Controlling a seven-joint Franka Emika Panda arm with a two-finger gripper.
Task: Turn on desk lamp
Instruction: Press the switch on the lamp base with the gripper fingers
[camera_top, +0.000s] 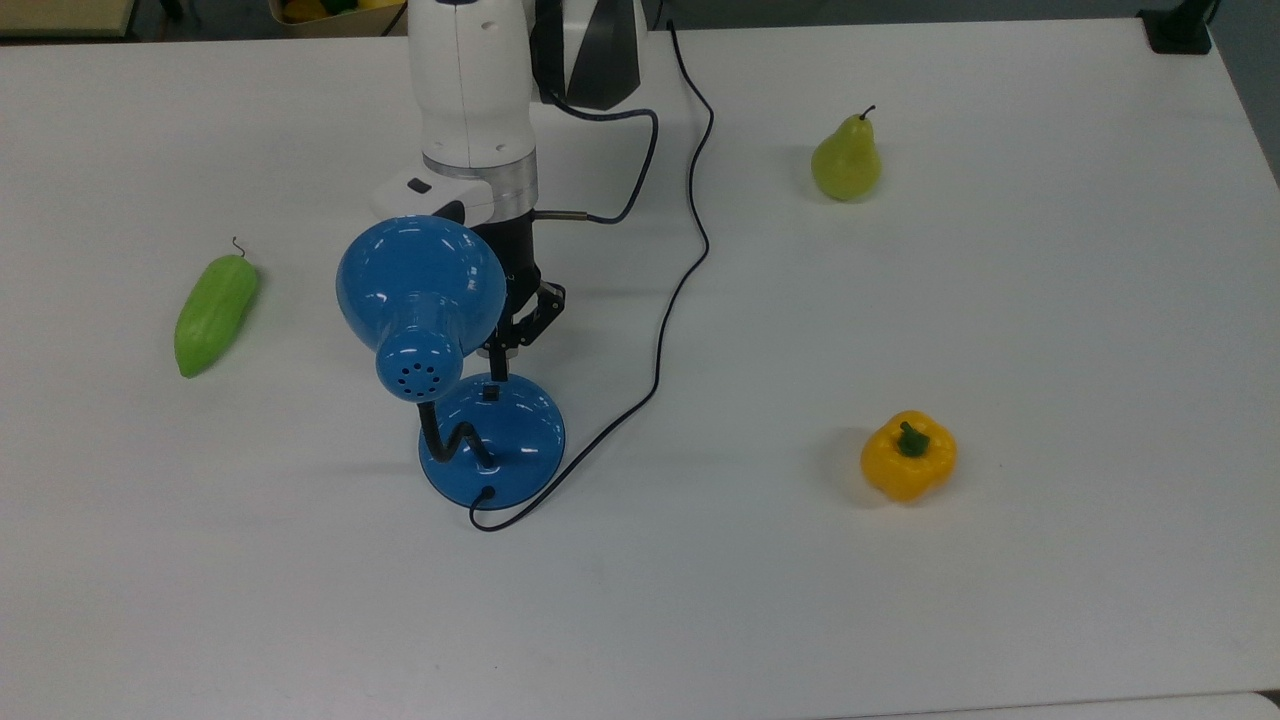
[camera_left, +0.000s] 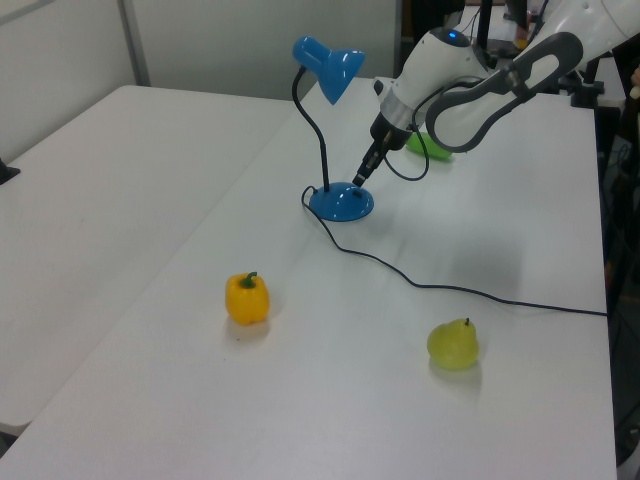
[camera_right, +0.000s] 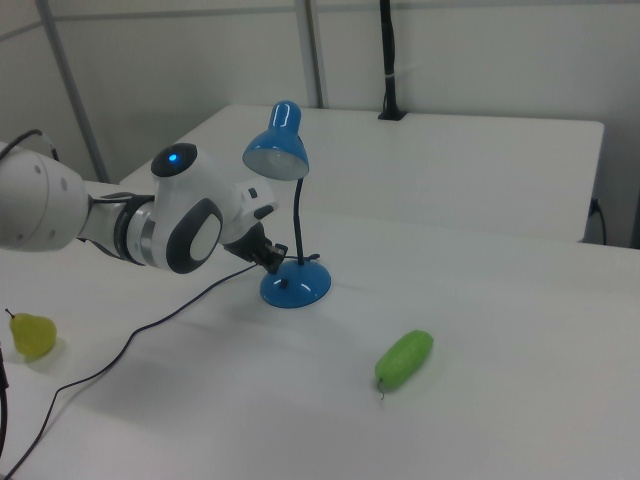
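Tilted down from the white arm, the gripper has its fingers drawn together, the tip at the small black switch on the desk lamp; whether it touches is unclear. In the top view the lamp stands left of centre on the white surface, dome shade in front of the wrist. A green vegetable lies at the top view's left; a pear and yellow pepper sit well to its right.
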